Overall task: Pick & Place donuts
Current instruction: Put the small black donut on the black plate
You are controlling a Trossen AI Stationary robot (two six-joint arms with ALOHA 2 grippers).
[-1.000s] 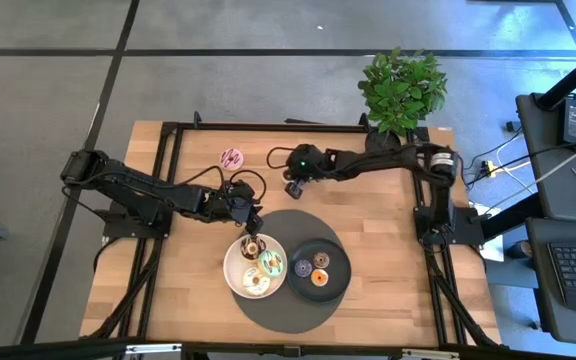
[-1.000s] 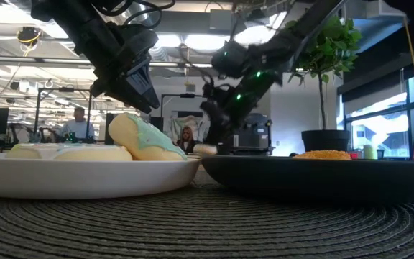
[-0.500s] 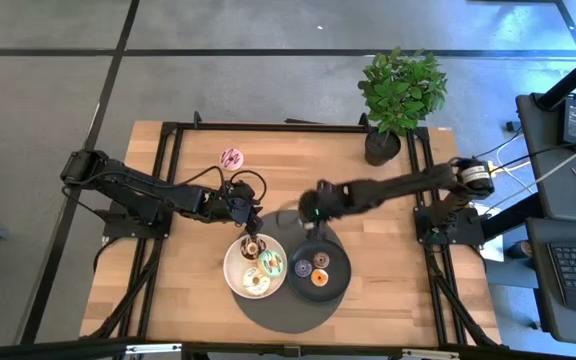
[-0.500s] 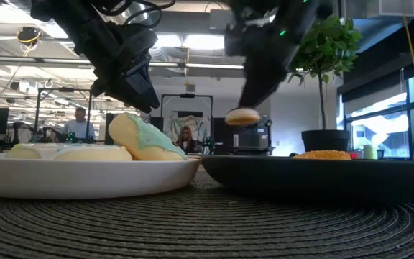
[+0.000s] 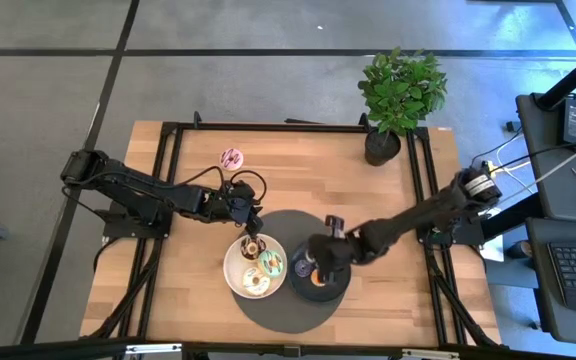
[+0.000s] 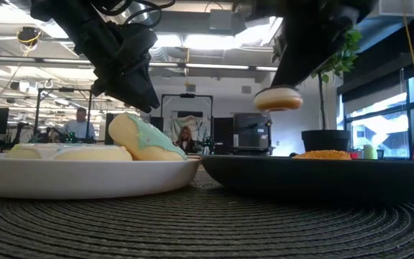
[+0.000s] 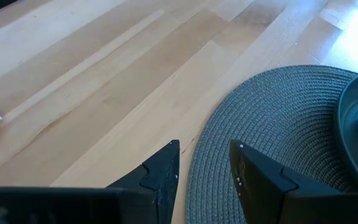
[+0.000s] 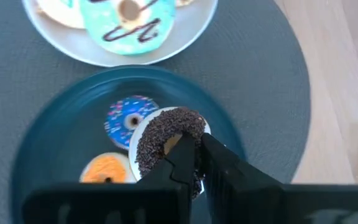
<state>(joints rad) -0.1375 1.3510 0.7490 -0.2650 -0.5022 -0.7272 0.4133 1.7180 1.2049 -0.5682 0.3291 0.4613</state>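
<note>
Chocolate-sprinkled donut [image 8: 166, 140], hidden from above, sits pinched in the right tool [image 8: 194, 163]; left tool [image 7: 205, 175] parted, empty.

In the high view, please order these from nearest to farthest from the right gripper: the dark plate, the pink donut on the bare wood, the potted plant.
From the right gripper:
1. Dark round plate, directly beneath it.
2. Pink iced donut, on bare wood at the table's far left.
3. Green potted plant, at the far right corner.

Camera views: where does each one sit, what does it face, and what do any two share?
High: overhead, straight down on table; both arms.
Low: table height, level across the white plate; arms above.
Left wrist: past its open fingers to the mat.
Right wrist: over the dark plate, fingers gripping the chocolate-sprinkled donut.
Shared: green-iced donut.
</note>
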